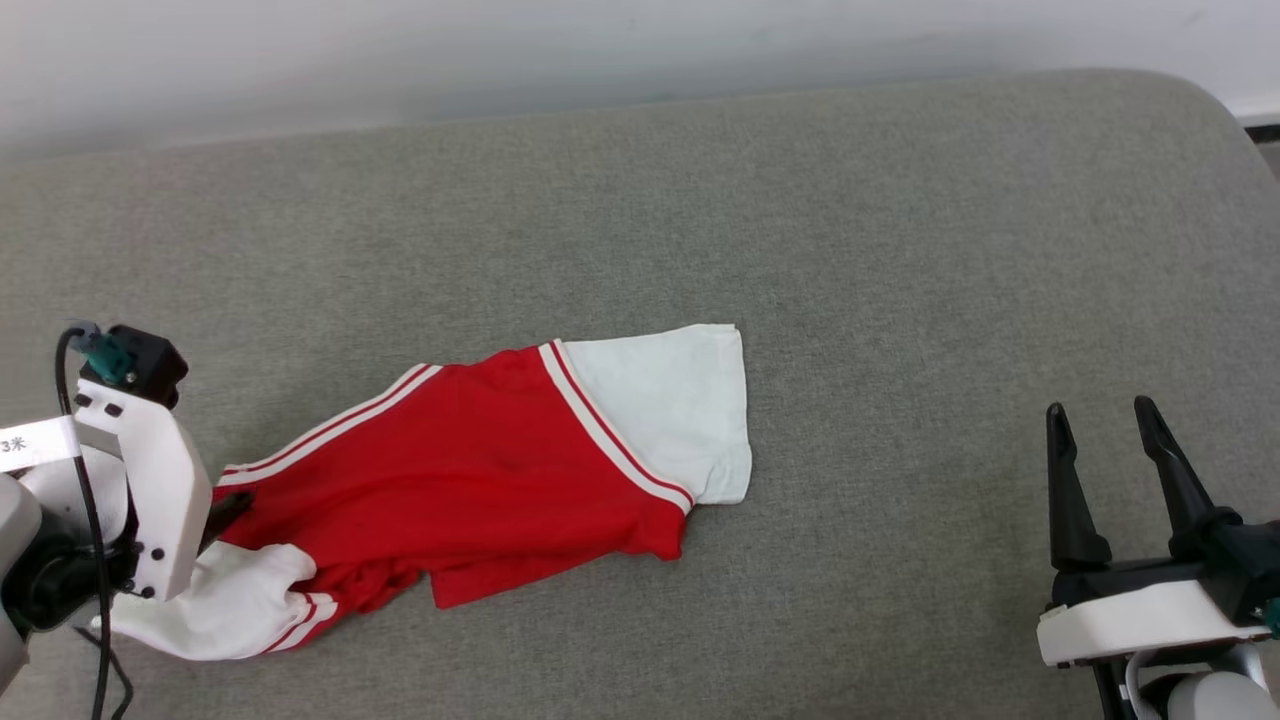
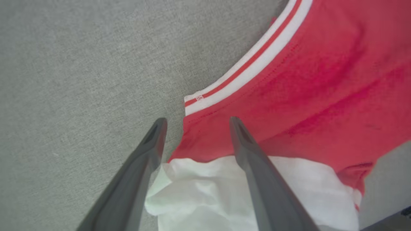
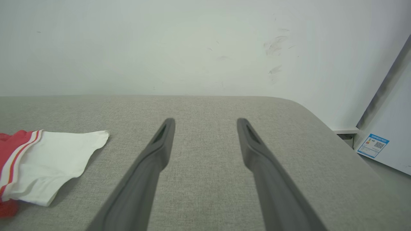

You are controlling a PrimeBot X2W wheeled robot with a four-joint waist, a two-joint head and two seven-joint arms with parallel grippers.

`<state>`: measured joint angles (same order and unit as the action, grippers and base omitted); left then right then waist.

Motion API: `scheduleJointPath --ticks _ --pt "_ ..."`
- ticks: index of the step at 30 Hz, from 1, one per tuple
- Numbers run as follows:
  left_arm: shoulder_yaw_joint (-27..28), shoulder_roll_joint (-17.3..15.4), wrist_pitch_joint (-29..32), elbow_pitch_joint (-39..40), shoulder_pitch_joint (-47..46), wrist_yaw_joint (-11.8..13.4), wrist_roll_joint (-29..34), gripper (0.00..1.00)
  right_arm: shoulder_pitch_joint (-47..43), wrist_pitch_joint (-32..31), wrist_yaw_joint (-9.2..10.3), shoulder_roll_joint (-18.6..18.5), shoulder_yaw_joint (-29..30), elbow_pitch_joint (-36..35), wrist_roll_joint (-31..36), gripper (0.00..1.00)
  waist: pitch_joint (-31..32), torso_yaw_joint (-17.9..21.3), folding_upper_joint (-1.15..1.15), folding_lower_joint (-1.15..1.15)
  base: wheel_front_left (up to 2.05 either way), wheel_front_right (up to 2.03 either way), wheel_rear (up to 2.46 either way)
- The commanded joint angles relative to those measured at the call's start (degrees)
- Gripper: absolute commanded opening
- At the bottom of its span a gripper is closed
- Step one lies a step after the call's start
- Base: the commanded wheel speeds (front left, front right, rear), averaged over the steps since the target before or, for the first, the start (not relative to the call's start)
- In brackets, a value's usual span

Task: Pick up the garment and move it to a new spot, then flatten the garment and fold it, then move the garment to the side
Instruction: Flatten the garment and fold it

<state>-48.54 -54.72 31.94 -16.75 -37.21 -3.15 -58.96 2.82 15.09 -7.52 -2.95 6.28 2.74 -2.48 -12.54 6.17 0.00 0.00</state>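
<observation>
The garment (image 1: 480,470), red with white sleeves and striped trim, lies crumpled and stretched out on the grey cushion, one white sleeve (image 1: 670,400) spread to the right and the other bunched at the lower left. My left gripper (image 1: 232,508) sits at the garment's left end, mostly hidden behind its white wrist mount. In the left wrist view the left gripper (image 2: 197,123) stands open, its fingers straddling the red edge of the garment (image 2: 321,80) and the bunched white sleeve, with nothing pinched. My right gripper (image 1: 1100,412) is open well to the right. The right wrist view shows the right gripper (image 3: 206,123) over bare cushion, the garment (image 3: 57,154) off to its left.
The grey cushioned surface (image 1: 800,200) runs back to a white wall (image 1: 600,50) and rounds off at its far right corner (image 1: 1215,110). A white panel with a blue label (image 3: 374,146) stands beyond that edge. A black cable (image 1: 95,520) hangs by my left wrist.
</observation>
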Motion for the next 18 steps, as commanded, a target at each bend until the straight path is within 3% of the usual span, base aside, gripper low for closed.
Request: scheduleJointPath --ticks 1,5,16,17,18 --pt "-0.89 0.21 1.85 -1.35 -0.94 -0.61 0.23 1.0 1.11 0.1 0.06 0.14 -0.19 -0.01 -0.11 1.0 -1.24 1.05 0.0 0.0 0.0 0.0 0.0" --pt "-2.34 0.31 4.34 -4.62 -1.51 -1.39 0.61 1.0 1.97 0.11 0.06 0.14 -0.35 -0.11 -0.05 1.0 -2.57 2.15 0.0 0.0 0.0 0.0 0.0" --pt "-6.46 4.45 8.41 -10.57 2.62 -3.2 -2.2 1.0 2.87 0.1 0.06 0.14 -0.22 0.11 0.13 1.0 -3.81 2.97 0.0 0.0 0.0 0.0 0.0" --pt "-6.7 4.8 7.5 -10.65 2.66 -3.45 -1.74 0.16 3.0 0.1 0.06 0.14 -0.27 0.16 0.18 1.0 -3.78 2.98 0.0 0.0 0.0 0.0 0.0" --pt "-6.59 5.34 6.58 -10.9 2.6 -3.46 -1.81 0.0 3.08 0.1 0.06 0.14 -0.29 0.18 0.24 1.0 -3.67 2.96 0.0 0.0 0.0 0.0 0.0"
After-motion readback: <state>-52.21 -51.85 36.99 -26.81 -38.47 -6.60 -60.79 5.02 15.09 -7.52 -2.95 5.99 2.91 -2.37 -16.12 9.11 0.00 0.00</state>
